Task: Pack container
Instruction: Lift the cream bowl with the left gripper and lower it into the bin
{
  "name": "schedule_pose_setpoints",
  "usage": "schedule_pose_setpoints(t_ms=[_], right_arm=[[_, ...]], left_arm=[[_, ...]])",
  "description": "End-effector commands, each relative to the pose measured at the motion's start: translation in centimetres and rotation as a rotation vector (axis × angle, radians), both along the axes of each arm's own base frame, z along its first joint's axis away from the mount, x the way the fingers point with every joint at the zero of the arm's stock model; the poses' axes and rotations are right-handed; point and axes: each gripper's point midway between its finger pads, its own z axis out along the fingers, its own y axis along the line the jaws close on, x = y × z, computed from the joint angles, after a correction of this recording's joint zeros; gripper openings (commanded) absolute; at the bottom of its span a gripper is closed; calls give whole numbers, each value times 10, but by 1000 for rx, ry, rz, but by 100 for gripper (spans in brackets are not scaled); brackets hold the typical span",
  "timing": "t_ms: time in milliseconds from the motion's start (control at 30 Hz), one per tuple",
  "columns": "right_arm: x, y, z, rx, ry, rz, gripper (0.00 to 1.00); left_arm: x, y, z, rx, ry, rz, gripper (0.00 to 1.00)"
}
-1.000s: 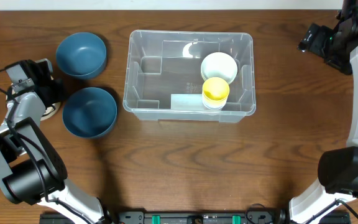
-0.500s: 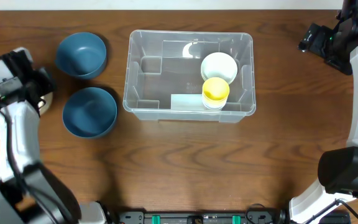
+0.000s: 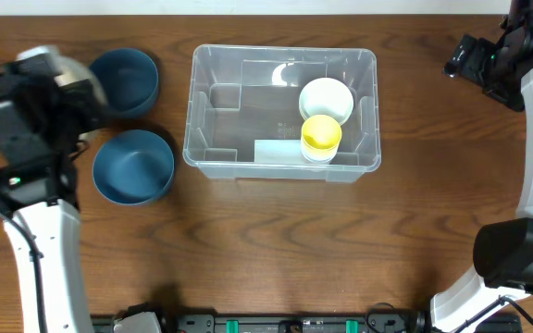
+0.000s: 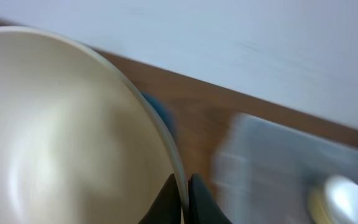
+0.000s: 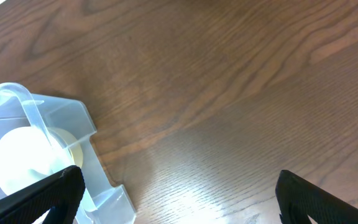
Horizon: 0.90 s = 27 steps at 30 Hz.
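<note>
Cream in colour, the bowl (image 4: 61,137) is pinched by its rim in the left hand (image 4: 180,186). The two fingers stand narrow, with only the thin wall between them. The container (image 3: 248,48) sits on the bench (image 3: 248,240) to the right of this hand, well apart; in the wrist view it is only a blur beyond the held rim.

I judge the step in hand to be carrying the bowl across and setting it inside. A grip on the rim alone lets a bowl swing or slip, so the move should be slow and the fingers kept firm. The bowl must pass above the container's near wall and come level before it goes down. The half of the container nearer to the hand looks free. In the farther half are a white bowl (image 3: 327,97) and a yellow bowl (image 3: 321,132), which seems to rest on a white stack.

Two blue bowls (image 3: 133,166) lie between the hand and the container, so the path goes over them.

The right hand (image 5: 179,180) is wide open and holds nothing. It waits past the container's far corner, out of the way.
</note>
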Motion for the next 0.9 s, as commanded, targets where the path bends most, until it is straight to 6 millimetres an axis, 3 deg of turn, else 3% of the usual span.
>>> schedule_pose_setpoints(t_ms=[0,167,467,633,867], right_arm=[[-1,-2,10,-12,-26,-2,99],[-1,-2,10,-12,-26,-2,99],[-1,-2,10,-12,-26,-2,99],[-1,-2,10,-12,-26,-2,99],[-1,-2,10,-12,-26,-2,99]], left_arm=[[2,-63,6,69,-41,-236,6],[6,-129,-3,194,-62,-408,6],[-2,-200,-36,473,-40,-575,6],[-1,-231,-69,558,10,-642,6],[11,-248,-118,590,93,-680,6]])
